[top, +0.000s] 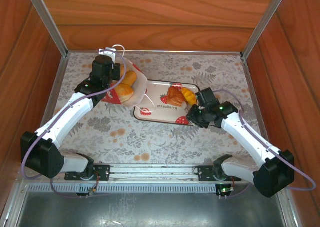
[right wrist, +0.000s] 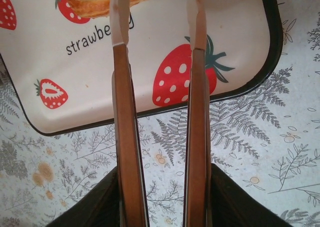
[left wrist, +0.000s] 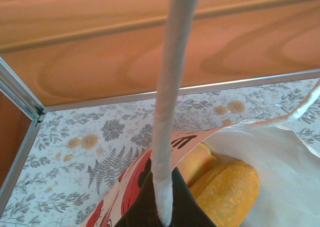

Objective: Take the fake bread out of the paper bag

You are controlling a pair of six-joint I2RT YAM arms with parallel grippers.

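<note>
The paper bag [top: 131,94] lies tilted at the table's back left, red strawberry band low, mouth towards the tray. My left gripper [top: 113,83] is shut on the bag's white handle and holds the mouth up. In the left wrist view the shut gripper [left wrist: 166,197] pinches the paper bag [left wrist: 280,162], and a white strip runs up from it. Three pieces of orange fake bread [left wrist: 227,189] lie inside, also seen from above as fake bread [top: 128,84]. My right gripper [top: 192,108] stands open over the tray's right end, and the open gripper [right wrist: 157,17] holds nothing.
A flat white strawberry-print tray [top: 160,113] sits mid-table with a dark croissant [top: 175,94] and a yellow roll [top: 189,93] on it. The tray's black rim [right wrist: 250,84] passes under my right fingers. Wooden walls and metal rails close in the back and sides.
</note>
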